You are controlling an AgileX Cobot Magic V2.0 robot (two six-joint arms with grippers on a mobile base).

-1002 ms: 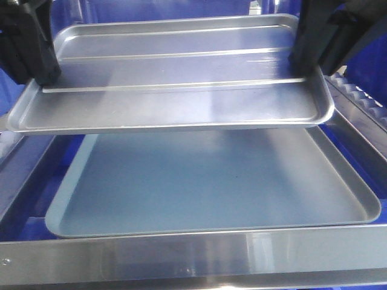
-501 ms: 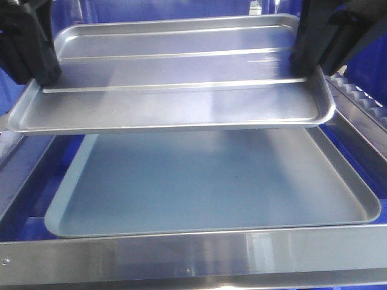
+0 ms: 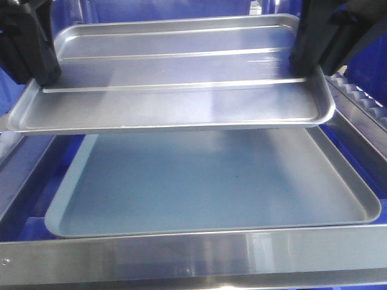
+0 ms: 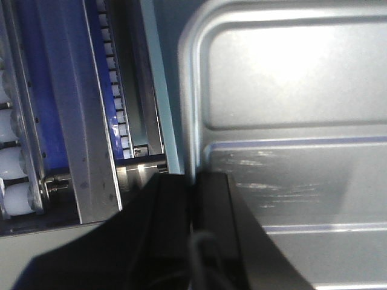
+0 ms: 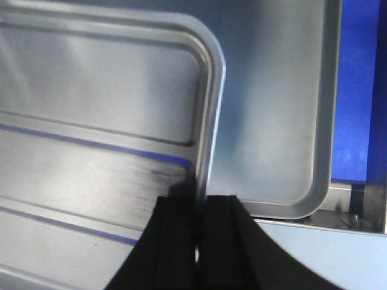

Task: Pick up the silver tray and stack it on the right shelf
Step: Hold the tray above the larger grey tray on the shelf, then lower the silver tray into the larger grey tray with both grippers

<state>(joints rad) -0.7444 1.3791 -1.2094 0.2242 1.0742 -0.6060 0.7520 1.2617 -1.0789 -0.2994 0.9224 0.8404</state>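
Observation:
The silver tray (image 3: 175, 84), shiny with two raised ridges along its floor, hangs level in the air above a larger dull grey tray (image 3: 205, 187). My left gripper (image 3: 45, 78) is shut on its left rim and my right gripper (image 3: 300, 63) is shut on its right rim. In the left wrist view the black fingers (image 4: 208, 205) pinch the silver tray's (image 4: 290, 121) rim. In the right wrist view the fingers (image 5: 221, 235) clamp the rim of the silver tray (image 5: 97, 139). The shelf (image 3: 193, 257) shows its flat steel front bar below.
The dull grey tray (image 5: 272, 121) lies on the shelf under the held one. White rollers (image 4: 12, 163) and a steel rail (image 4: 78, 109) run along the shelf's left side, and a roller rail (image 3: 363, 99) runs along its right. Blue backing shows behind.

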